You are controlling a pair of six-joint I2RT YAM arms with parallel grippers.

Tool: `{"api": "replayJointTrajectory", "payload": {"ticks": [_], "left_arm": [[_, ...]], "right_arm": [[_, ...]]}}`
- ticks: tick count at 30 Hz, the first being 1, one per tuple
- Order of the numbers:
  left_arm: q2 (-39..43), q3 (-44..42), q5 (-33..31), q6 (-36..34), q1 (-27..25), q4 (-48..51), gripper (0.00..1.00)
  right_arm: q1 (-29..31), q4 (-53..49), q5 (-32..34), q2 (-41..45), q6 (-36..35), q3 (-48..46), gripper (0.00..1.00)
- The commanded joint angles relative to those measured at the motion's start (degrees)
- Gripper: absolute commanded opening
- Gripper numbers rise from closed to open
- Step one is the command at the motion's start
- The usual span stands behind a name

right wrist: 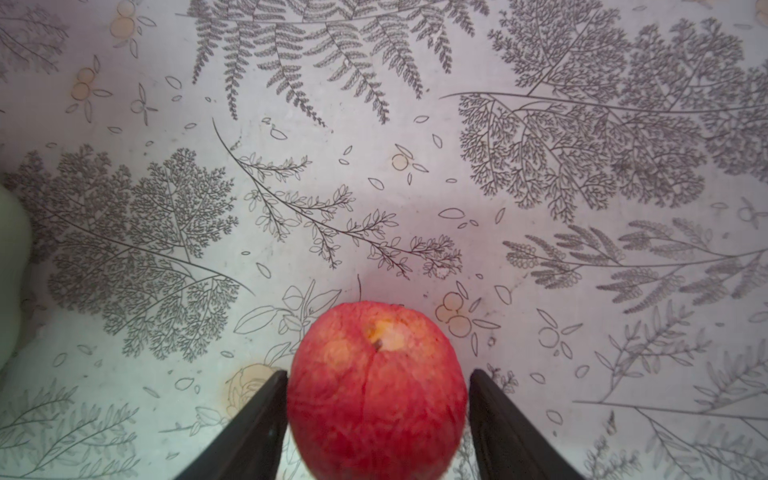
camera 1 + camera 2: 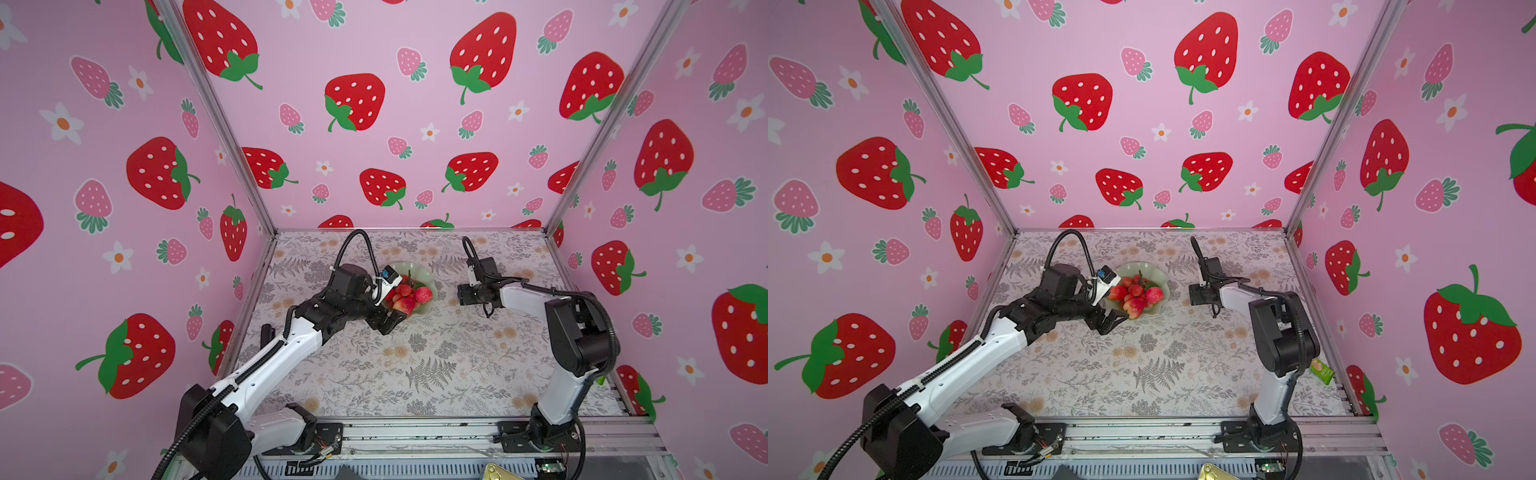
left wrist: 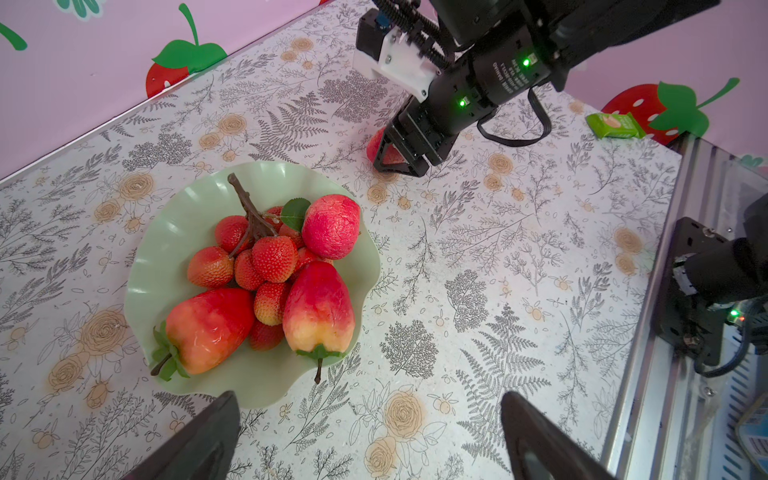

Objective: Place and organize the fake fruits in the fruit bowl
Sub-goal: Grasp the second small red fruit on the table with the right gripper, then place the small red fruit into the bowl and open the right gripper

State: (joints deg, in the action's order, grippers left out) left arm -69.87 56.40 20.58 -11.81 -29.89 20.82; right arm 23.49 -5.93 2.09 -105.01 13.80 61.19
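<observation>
The pale green fruit bowl (image 3: 174, 232) (image 2: 409, 266) (image 2: 1138, 266) holds the red berry bunch (image 3: 266, 257), two red-yellow bell-shaped fruits (image 3: 208, 328) (image 3: 318, 303) and one round pink-red fruit (image 3: 332, 226). My left gripper (image 3: 370, 401) (image 2: 390, 322) hangs open just in front of the bowl, with nothing between its fingers. To the right of the bowl, my right gripper (image 1: 378, 374) (image 3: 399, 160) (image 2: 465, 295) points down at the table. Its fingers press both sides of a second round pink-red fruit (image 1: 376, 390) (image 3: 376, 145).
A small green packet (image 3: 615, 124) (image 2: 1323, 371) lies at the table's right edge behind the right arm. Pink strawberry-print walls close the back and sides. The aluminium rail (image 2: 415, 432) with both arm bases runs along the front.
</observation>
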Motion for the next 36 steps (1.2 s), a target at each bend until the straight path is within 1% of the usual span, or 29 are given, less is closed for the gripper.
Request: {"api": "replayJointTrajectory", "payload": {"ticks": [1,6,11,16,21,29,36], "left_arm": [[-0.47,2.33,1.04,-0.99,-0.17,-0.08,0.99],[-0.80,2.48,1.10,-0.86,-0.09,-0.08,0.99],[-0.97,2.57,0.52,-0.75,-0.05,-0.16,0.99],[-0.84,2.53,0.15,-0.93,-0.03,-0.02,0.99],[-0.89,2.56,-0.45,-1.11,0.09,0.01,0.99],[-0.12,2.24,-4.37,0.36,0.44,-1.07,0.99],[0.47,2.31,-3.80,0.48,0.96,-1.18,0.99]], "right_arm": [[-0.19,0.46,-0.92,-0.72,0.14,1.72,0.59],[0.20,4.48,-4.46,1.30,-2.08,1.64,0.52],[1.87,6.39,-9.80,2.13,-3.89,5.68,0.52],[4.22,7.43,-13.64,0.24,-5.32,10.92,0.52],[5.20,7.74,-17.84,-3.02,-4.32,15.05,0.52],[8.15,8.72,-20.25,-8.28,-4.42,19.73,0.52],[9.09,8.91,-21.74,-10.47,-4.55,20.85,0.52]]}}
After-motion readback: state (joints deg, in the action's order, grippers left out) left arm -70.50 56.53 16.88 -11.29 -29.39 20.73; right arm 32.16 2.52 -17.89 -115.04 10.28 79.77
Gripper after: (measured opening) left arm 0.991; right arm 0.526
